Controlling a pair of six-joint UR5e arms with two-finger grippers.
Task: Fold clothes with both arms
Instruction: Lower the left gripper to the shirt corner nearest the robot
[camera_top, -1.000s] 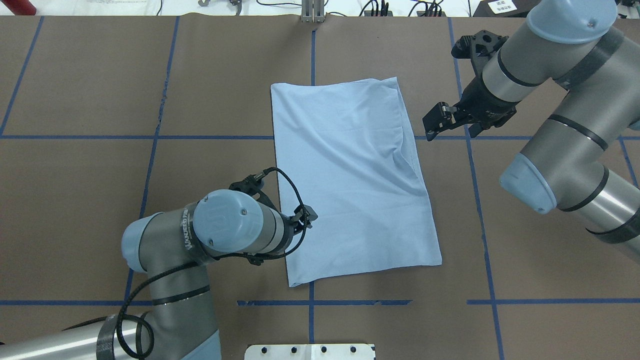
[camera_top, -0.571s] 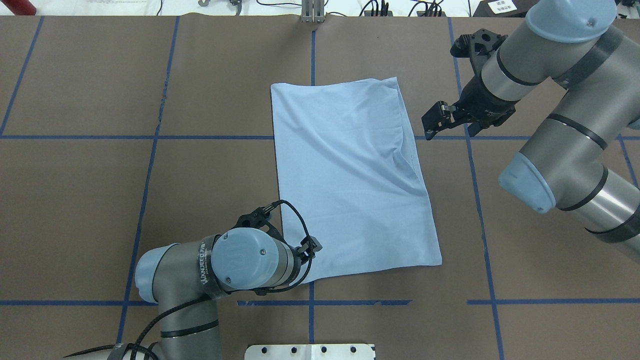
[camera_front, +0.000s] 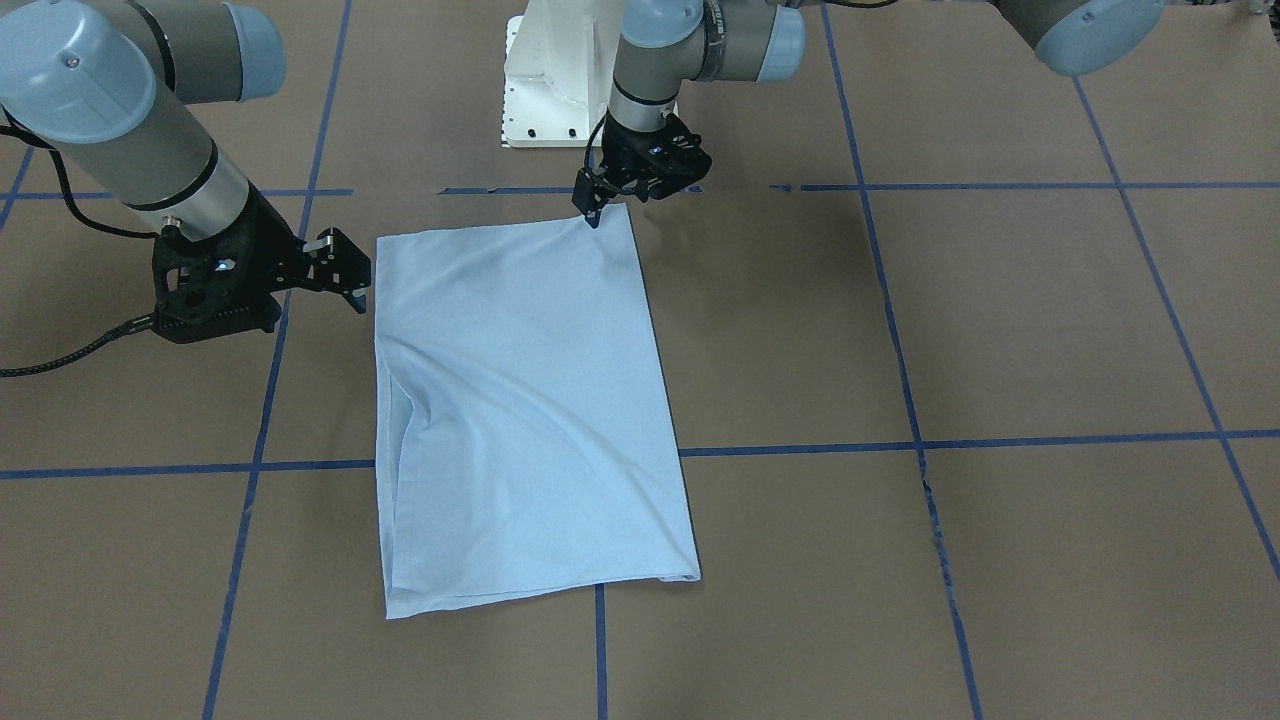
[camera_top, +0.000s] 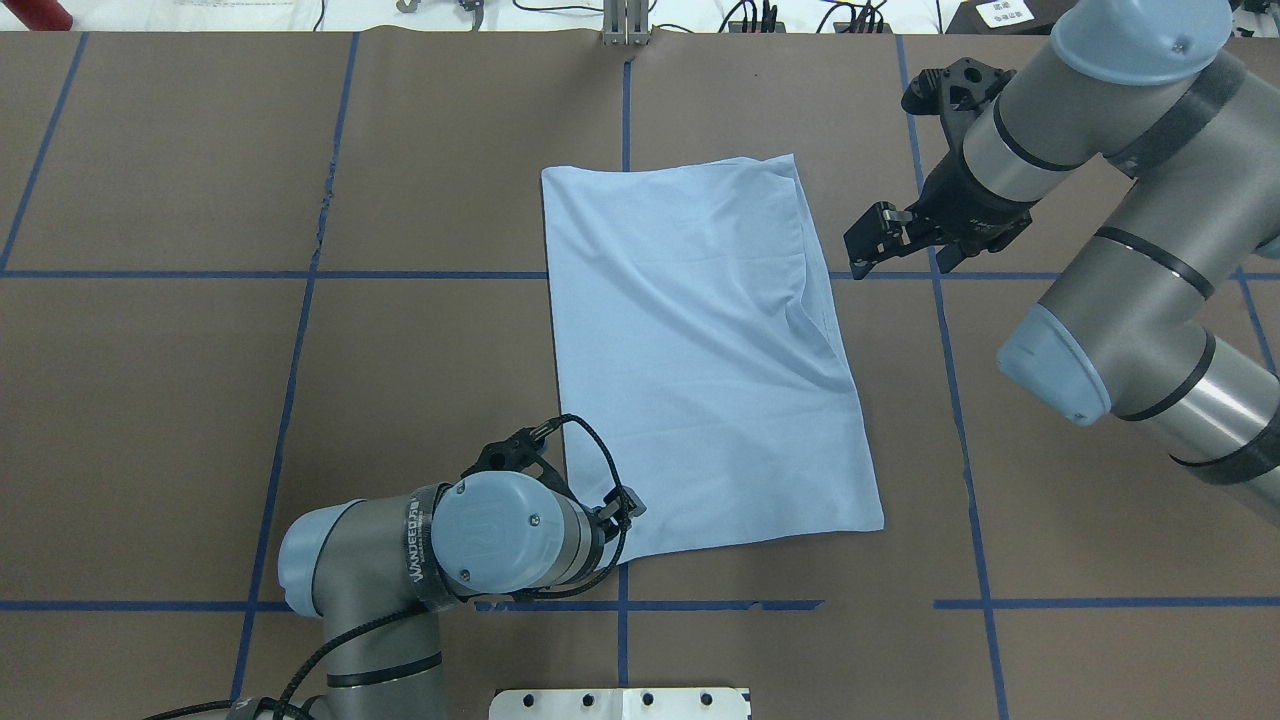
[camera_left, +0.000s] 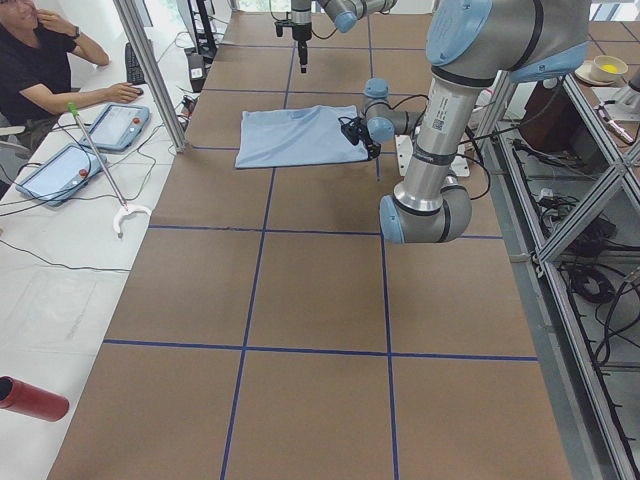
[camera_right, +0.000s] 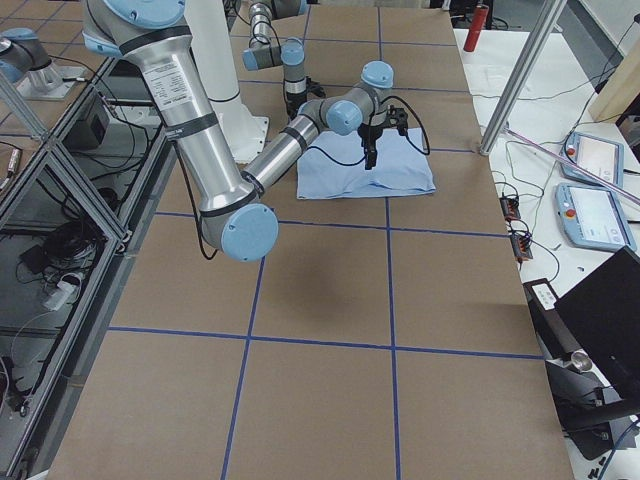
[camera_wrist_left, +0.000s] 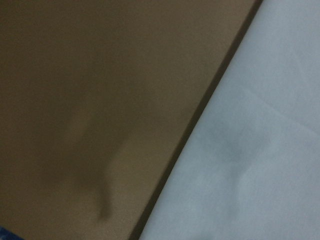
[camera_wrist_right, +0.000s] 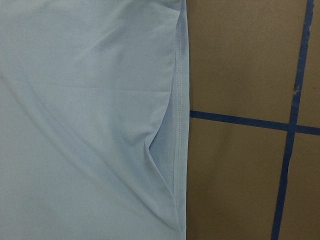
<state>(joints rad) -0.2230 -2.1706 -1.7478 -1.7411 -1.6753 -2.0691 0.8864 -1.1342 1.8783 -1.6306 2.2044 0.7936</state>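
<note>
The clothes are one light blue T-shirt (camera_top: 700, 350), folded into a long rectangle on the brown table with a crease along its right side (camera_wrist_right: 175, 150). No collar or print shows. My left gripper (camera_top: 622, 508) sits low at the shirt's near-left corner (camera_front: 593, 212), its fingers pointing down at the cloth edge. I cannot tell whether it is open or shut, and the left wrist view shows only a blurred cloth edge (camera_wrist_left: 250, 150) on the table. My right gripper (camera_top: 862, 250) hangs open just right of the shirt's far right edge (camera_front: 350, 270), apart from the cloth.
Blue tape lines (camera_top: 300, 275) grid the brown table cover. The white pedestal base (camera_front: 560, 90) stands at the robot's edge, behind the left gripper. A person (camera_left: 40, 70) sits at a side bench with tablets (camera_left: 115, 125). A red cylinder (camera_left: 30, 398) lies there.
My left arm has moved toward the robot along the shirt's left edge, from a short way up it to the near-left corner. The right arm and the shirt have hardly moved.
</note>
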